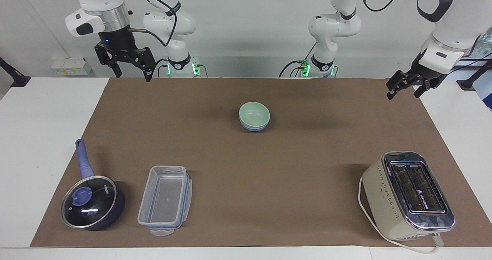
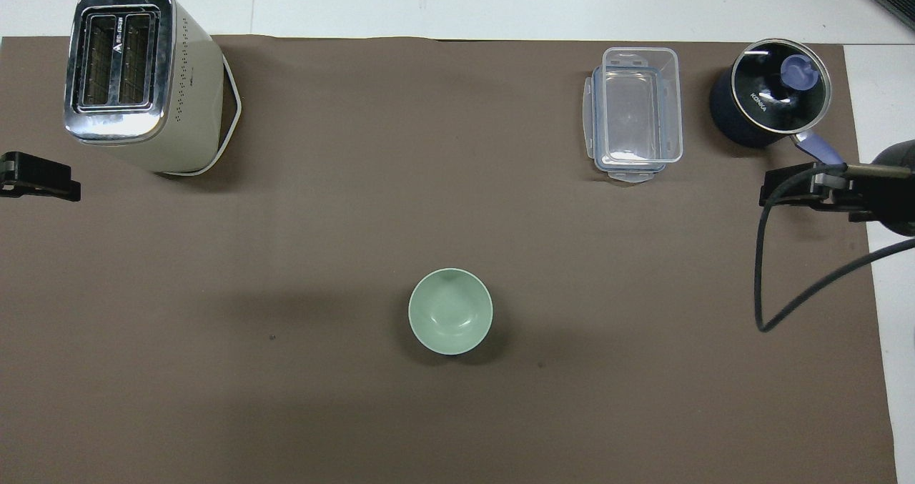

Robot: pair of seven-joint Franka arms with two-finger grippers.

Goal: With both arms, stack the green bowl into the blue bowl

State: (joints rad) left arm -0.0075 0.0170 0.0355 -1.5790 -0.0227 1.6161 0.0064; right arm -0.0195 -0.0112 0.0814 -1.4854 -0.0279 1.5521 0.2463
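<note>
- Brown matting is spread over a white table, with a pale wall at the robots' end; a toaster, a clear container and a lidded pan are set along the edge farthest from the robots.
- At the middle of the mat, the green bowl is seen nested inside the blue bowl; only a thin blue band shows beneath it in the facing view. The stack is judged complete.
- The right gripper is held high over the mat's corner at the right arm's end, fingers spread and empty. In the facing view the bowls lie at about four o'clock from it, well apart.
- The left gripper is held over the mat's edge at the left arm's end, fingers spread, nothing held. The bowls lie at about eight o'clock from it, well apart; this arm appears to wait.
- Little risk is judged to remain. The stack could be knocked apart only if an arm swung low across the middle, or snagged by the cable dangling from the right arm.
</note>
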